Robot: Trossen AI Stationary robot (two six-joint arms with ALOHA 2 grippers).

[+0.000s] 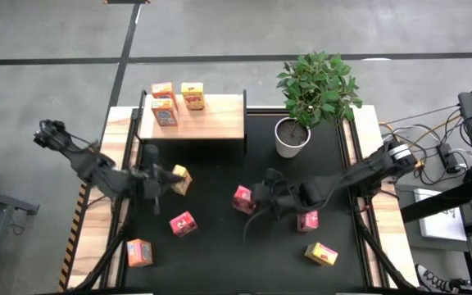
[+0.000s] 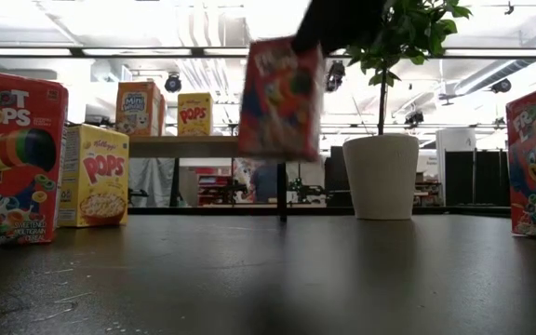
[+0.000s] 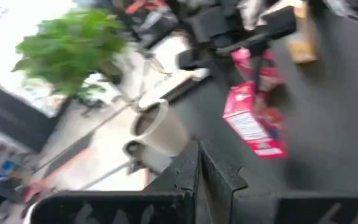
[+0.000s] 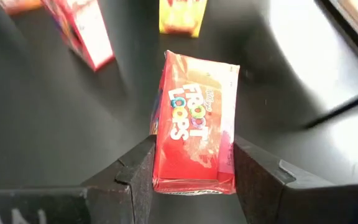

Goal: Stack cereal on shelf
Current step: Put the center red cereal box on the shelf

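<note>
Right gripper [image 4: 192, 165]: jaws clamped on the broad front and back of a red Froot Loops box [image 4: 196, 127], which the low view shows lifted clear of the bench [image 1: 220, 246], probably so it can travel to the shelf.
Left gripper [image 1: 156, 174]: jaws closed, holding nothing, waiting beside a yellow Pops box [image 1: 182, 180].
Shelf [image 1: 211, 119]: three boxes already stand at one end, leaving bare board for more.
Loose boxes: red, orange and yellow ones lie scattered over the bench.
Plant pot [image 1: 292, 138]: stands just beside the shelf, something to steer around.

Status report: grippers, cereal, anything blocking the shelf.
Right gripper shut on red box, lifted off table. Left gripper shut, empty, beside yellow box. Three boxes on shelf. Plant pot stands by shelf's right end.
</note>
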